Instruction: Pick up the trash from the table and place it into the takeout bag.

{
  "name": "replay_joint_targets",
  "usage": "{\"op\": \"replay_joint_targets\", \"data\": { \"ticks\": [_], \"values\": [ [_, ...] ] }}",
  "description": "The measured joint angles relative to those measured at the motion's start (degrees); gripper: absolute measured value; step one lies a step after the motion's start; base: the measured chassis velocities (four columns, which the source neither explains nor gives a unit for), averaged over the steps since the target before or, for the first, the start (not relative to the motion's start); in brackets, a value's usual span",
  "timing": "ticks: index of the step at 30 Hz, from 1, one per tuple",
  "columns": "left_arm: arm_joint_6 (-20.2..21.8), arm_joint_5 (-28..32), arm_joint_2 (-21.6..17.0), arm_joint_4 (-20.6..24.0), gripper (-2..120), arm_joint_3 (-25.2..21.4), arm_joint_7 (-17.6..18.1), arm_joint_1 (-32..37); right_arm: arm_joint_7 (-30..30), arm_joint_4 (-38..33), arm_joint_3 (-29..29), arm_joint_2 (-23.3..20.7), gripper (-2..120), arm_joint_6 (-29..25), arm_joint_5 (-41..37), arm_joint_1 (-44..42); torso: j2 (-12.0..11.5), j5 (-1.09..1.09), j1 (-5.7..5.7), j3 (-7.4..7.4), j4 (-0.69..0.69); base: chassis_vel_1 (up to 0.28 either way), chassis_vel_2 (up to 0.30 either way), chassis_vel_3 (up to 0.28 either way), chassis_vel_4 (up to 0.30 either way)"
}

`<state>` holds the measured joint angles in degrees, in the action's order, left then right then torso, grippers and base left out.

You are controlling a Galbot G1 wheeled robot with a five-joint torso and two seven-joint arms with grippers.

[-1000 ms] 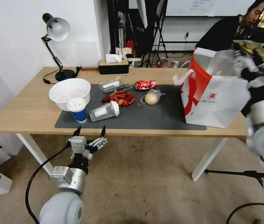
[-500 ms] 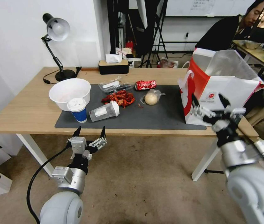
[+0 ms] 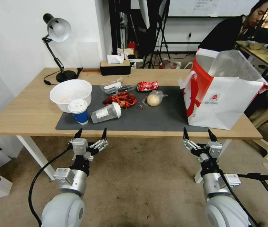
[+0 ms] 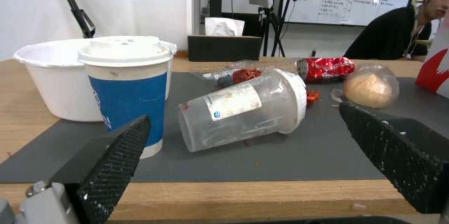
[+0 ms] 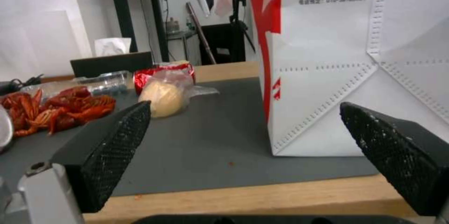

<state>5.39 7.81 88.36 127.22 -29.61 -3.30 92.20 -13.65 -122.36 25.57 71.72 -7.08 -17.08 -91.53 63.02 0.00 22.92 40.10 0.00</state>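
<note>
On the dark mat of the table (image 3: 30, 116) lies the trash: a white bowl (image 3: 71, 94), a blue white-lidded cup (image 3: 78, 111), a clear plastic cup (image 3: 106, 112) on its side, red crayfish shells (image 3: 121, 99), a crushed red can (image 3: 148, 85) and a beige round item in plastic (image 3: 153, 100). The white takeout bag (image 3: 219, 91) with a red side stands open at the mat's right end. My left gripper (image 3: 90, 133) hangs open just in front of the table's front edge, above table height, facing the blue cup (image 4: 126, 87). My right gripper (image 3: 197, 133) hangs open in front of the front edge, above table height, facing the bag (image 5: 355, 66).
A black tissue box (image 3: 115, 67) and a desk lamp (image 3: 57, 47) stand at the table's back. A clear flat container (image 3: 116, 86) lies behind the shells. A tripod (image 3: 159, 41) and a seated person are behind the table. White table legs (image 3: 36, 154) flank both arms.
My right arm has come down from beside the bag's top to in front of the table's front edge, gripper open throughout. The left arm and the trash have not moved.
</note>
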Motion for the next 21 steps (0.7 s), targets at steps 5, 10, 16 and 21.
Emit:
{"op": "replay_joint_targets", "data": {
  "ticks": [5, 10, 16, 21],
  "values": [
    [-0.1, 0.0, 0.0, 0.0, 100, 0.0, 0.0, 0.0, -2.1, -0.1, -2.2, -0.3, 100, 2.2, -0.7, 3.7, 0.0, 0.00, 0.00, 0.00, 0.00, 0.000, 0.000, 0.000, 0.000],
    [-0.1, 0.0, 0.0, 0.0, 100, 0.0, 0.0, 0.0, -4.6, 1.0, -4.8, -1.5, 100, 7.0, -4.4, 9.7, 0.0, 0.00, 0.00, 0.00, 0.00, 0.000, 0.000, 0.000, 0.000],
    [-0.1, 0.0, 0.2, -0.2, 100, -0.1, 0.0, 0.0, -8.0, 5.6, -9.3, -4.0, 100, 11.6, -10.8, 19.4, 0.0, 0.01, 0.00, 0.01, 0.00, 0.000, 0.000, 0.000, 0.000],
    [-0.2, -0.2, 0.7, -0.2, 100, -0.2, 0.0, 0.1, -11.1, 10.7, -14.1, -4.3, 100, 14.0, -14.7, 29.0, 0.0, 0.00, 0.00, 0.01, 0.00, 0.000, 0.000, 0.000, 0.000]
  ]
}}
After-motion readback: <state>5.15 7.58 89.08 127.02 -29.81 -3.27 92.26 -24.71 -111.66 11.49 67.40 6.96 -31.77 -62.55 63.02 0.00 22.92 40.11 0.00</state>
